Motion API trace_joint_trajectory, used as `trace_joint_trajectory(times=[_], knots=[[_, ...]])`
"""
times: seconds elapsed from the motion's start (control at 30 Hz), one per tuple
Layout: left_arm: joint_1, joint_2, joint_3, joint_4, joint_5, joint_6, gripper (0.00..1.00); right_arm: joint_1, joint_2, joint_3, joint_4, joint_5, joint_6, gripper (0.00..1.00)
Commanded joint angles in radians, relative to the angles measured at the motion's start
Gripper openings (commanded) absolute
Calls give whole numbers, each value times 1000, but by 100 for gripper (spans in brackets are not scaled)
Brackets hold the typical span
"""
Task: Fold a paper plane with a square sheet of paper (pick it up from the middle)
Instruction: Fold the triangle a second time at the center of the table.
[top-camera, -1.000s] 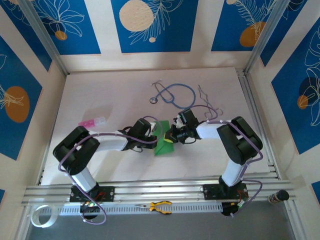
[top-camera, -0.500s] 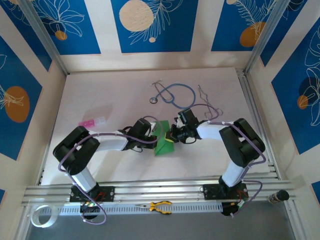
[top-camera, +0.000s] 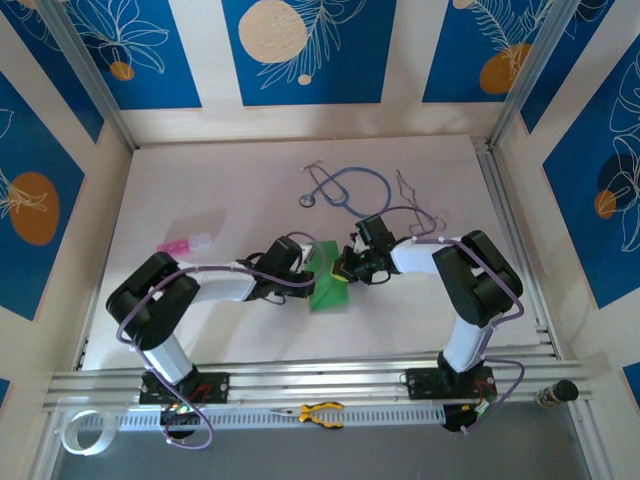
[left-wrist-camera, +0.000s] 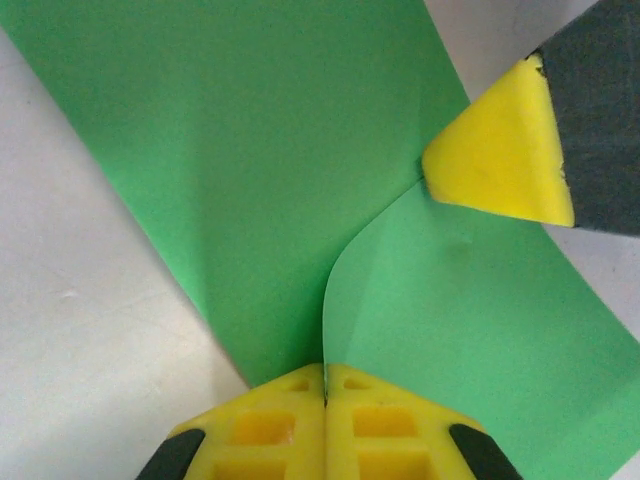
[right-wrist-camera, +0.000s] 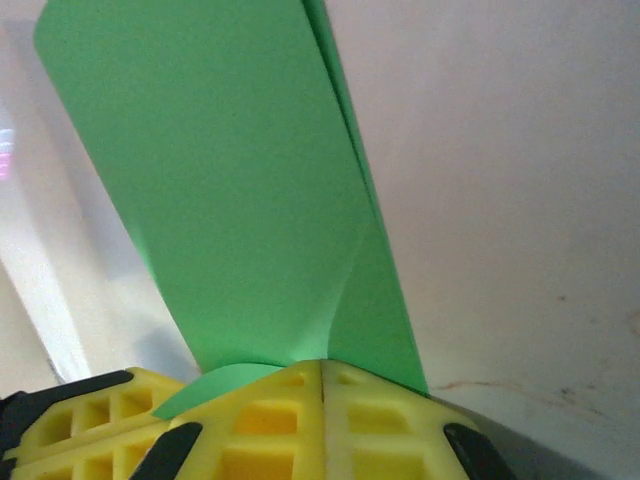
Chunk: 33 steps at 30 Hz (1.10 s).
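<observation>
One green sheet of paper (top-camera: 325, 291) sits near the middle of the counter (top-camera: 200, 190), partly folded and lifted between the two arms. In the left wrist view the sheet (left-wrist-camera: 250, 150) shows two overlapping layers, the upper one curling along a curved edge that runs down into the seam of the left jaws. Those jaws are clenched on the paper, their yellow fingertips (left-wrist-camera: 265, 430) pressed together. A yellow pad (left-wrist-camera: 495, 160) of the right arm touches the same curled edge from the upper right. In the right wrist view the sheet (right-wrist-camera: 220, 150) rises as a long, narrow folded strip from the right jaws, which are likewise clenched on it, their yellow fingertips (right-wrist-camera: 385, 430) meeting on its lower end.

From above, the left arm (top-camera: 215, 283) and right arm (top-camera: 425, 257) reach inward and meet at the paper. Beyond them lies a blue stethoscope (top-camera: 350, 190), with thin bent wire (top-camera: 410, 195) just beside it. A small pink and white piece (top-camera: 185, 243) lies to the left, well apart. Yellow-handled pliers (top-camera: 320, 412) rest on the near rail.
</observation>
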Motion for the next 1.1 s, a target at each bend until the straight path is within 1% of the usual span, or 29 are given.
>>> trace_joint_trajectory(times=[0.0, 0.13, 0.23, 0.33, 0.4, 0.43, 0.5, 0.63, 0.7, 0.8, 1.07], knots=[[8, 16, 3, -53, 18, 12, 0, -23, 17, -63, 18, -9, 40, 0], [8, 17, 6, -55, 17, 14, 0, -50, -31, -66, 28, -29, 52, 0], [7, 22, 10, -58, 21, 15, 0, -70, -45, -47, -20, 7, 39, 0], [8, 23, 14, -60, 23, 17, 0, -57, -68, -10, -124, 111, -4, 0], [8, 20, 14, -61, 21, 16, 0, -16, -105, 24, -193, 205, -50, 0], [8, 18, 12, -60, 20, 15, 0, -3, -117, 36, -209, 216, -67, 0], [8, 17, 11, -62, 18, 15, 0, 13, -144, 37, -199, 193, -69, 0], [8, 15, 11, -60, 18, 12, 0, 27, -190, -24, -80, 112, -31, 2], [7, 13, 11, -58, 18, 9, 0, 28, -178, -32, -33, 24, -21, 1], [7, 13, 13, -61, 20, 11, 0, 36, -138, -26, -6, -47, -7, 2], [8, 17, 15, -61, 23, 15, 0, 37, -53, -18, -15, -50, -7, 1]])
